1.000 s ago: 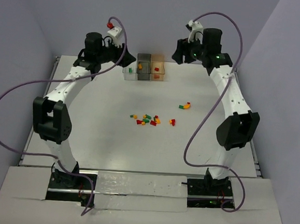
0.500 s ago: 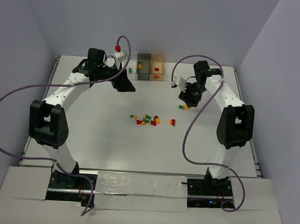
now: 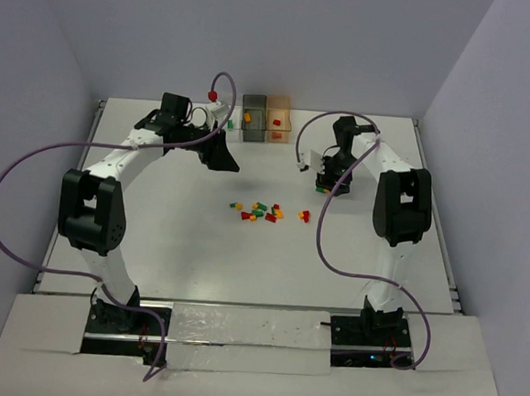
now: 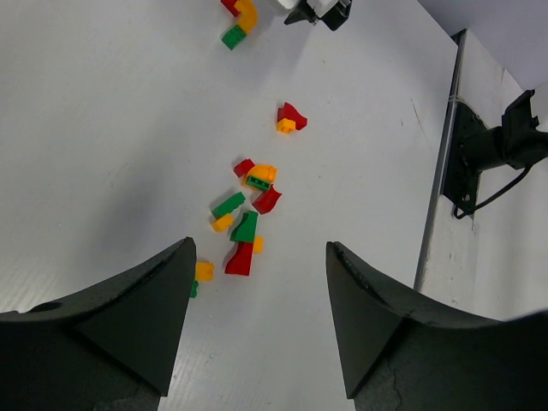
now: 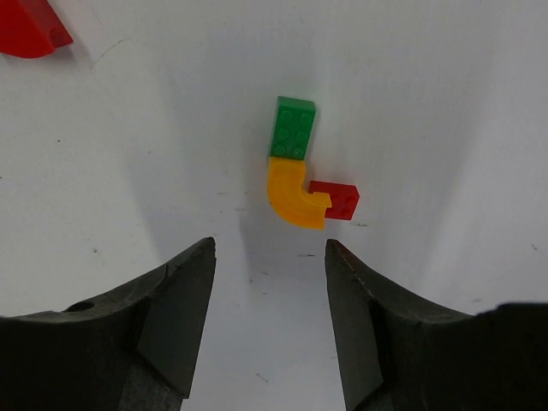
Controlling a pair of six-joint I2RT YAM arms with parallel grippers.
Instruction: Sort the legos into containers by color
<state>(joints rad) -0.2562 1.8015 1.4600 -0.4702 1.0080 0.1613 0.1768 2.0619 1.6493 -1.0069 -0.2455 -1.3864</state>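
Note:
A pile of red, green and orange-yellow legos (image 3: 259,212) lies mid-table, with a red and orange pair (image 3: 305,216) just to its right. My left gripper (image 3: 221,154) is open and empty, above the table to the pile's far left. In the left wrist view the pile (image 4: 247,216) lies ahead of the gripper (image 4: 259,248). My right gripper (image 5: 270,244) is open just short of a joined green (image 5: 293,128), yellow (image 5: 295,195) and red (image 5: 338,199) group. The dark grey container (image 3: 253,116) and orange container (image 3: 279,118) stand at the back. The clear one is mostly hidden behind my left wrist.
A loose red lego (image 5: 30,30) lies at the upper left of the right wrist view. The table's right edge with a black bracket (image 4: 479,145) shows in the left wrist view. Purple cables loop from both arms.
Both arms have swung down from near the containers. My right gripper dropped low over the green-yellow-red group. My left gripper moved right and down toward the pile.

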